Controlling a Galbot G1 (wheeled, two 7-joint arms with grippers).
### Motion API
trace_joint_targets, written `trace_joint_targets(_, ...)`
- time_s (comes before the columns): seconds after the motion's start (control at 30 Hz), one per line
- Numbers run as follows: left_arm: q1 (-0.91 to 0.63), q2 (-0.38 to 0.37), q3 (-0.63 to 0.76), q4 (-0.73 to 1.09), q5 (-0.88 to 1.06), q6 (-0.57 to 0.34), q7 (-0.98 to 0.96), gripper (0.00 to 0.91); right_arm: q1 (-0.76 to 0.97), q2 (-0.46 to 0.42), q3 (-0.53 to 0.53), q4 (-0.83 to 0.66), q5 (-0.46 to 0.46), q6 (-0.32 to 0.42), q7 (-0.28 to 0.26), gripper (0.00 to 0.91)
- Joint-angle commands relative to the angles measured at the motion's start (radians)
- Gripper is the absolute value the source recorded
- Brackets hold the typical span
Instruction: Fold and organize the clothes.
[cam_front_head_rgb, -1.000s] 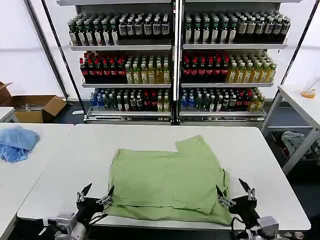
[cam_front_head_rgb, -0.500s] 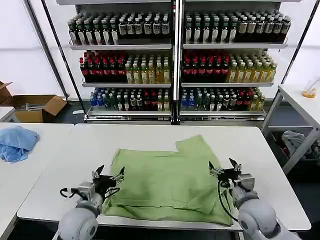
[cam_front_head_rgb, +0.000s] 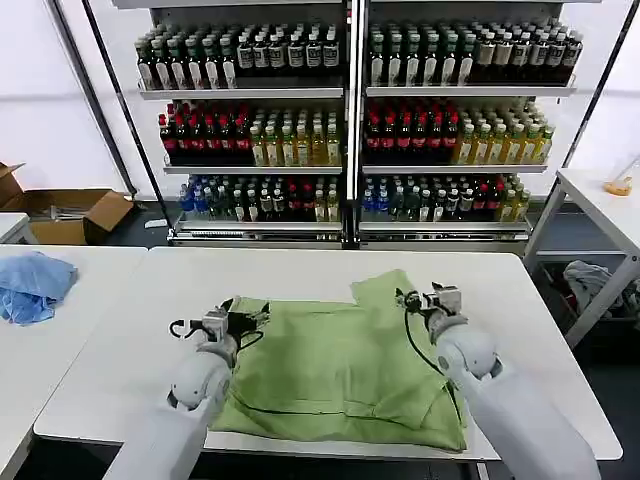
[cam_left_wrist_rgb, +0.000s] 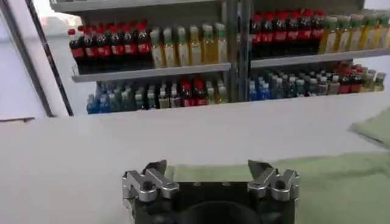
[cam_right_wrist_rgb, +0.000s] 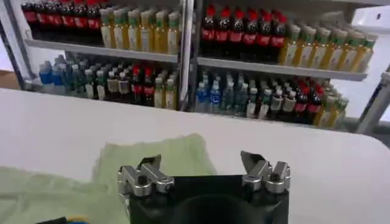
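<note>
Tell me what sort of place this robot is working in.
Probably a lab or test room dressed as a shop. Store-style shelves packed with bottled drinks line the back wall, while white work tables stand in front, one carrying a green shirt, and an open cardboard box sits on the floor.

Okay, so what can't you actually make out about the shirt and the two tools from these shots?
- Shirt: buttons and any printed patch cannot be made out in the head view; folded fabric covers them.
- Shirt's near edge: wrist views cut it off; each tool body blocks it.
- Left tool and right tool: head view is too small to tell whether fingertips touch the cloth.
- Bottle labels on the shelves: too small to read.
</note>
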Motion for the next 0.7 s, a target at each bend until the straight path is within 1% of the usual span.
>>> trace_joint_targets(0.03, -0.18, -0.009, 0.053, 0.244, 0.003, -0.004, -0.014, 0.907, 0.166, 0.083, -0.079, -0.23, 0.017, -0.014, 0.0, 0.907)
trace_joint_targets(0.3, -0.162, 0.012, 0.065, 0.234, -0.044, 0.032, -0.012, 0.907, 0.186, 0.126, -0.082, -0.336, 0.03, -0.014, -0.008, 0.907)
trace_joint_targets(0.5, -0.15, 0.024, 0.066, 0.215, -0.084, 0.037, -0.009, 0.907, 0.187, 0.147, -0.082, -0.395, 0.048, -0.015, -0.016, 0.907)
trace_joint_targets(0.53, -0.149, 0.026, 0.068, 0.212, -0.09, 0.037, -0.009, 0.867, 0.188, 0.151, -0.081, -0.407, 0.052, -0.015, -0.017, 0.907)
trace_joint_targets(0.57, -0.149, 0.028, 0.068, 0.21, -0.094, 0.037, -0.008, 0.645, 0.189, 0.155, -0.081, -0.418, 0.058, -0.015, -0.017, 0.907)
trace_joint_targets(0.6, -0.149, 0.03, 0.069, 0.208, -0.095, 0.037, -0.007, 0.534, 0.189, 0.159, -0.081, -0.426, 0.063, -0.016, -0.015, 0.907)
trace_joint_targets(0.63, -0.148, 0.033, 0.071, 0.206, -0.098, 0.036, -0.005, 0.353, 0.189, 0.162, -0.08, -0.436, 0.067, -0.016, -0.015, 0.907)
trace_joint_targets(0.67, -0.148, 0.036, 0.073, 0.204, -0.104, 0.035, -0.004, 0.232, 0.189, 0.165, -0.079, -0.442, 0.07, -0.016, -0.015, 0.897)
trace_joint_targets(0.7, -0.147, 0.039, 0.074, 0.203, -0.109, 0.034, -0.002, 0.151, 0.189, 0.167, -0.078, -0.445, 0.073, -0.016, -0.015, 0.715)
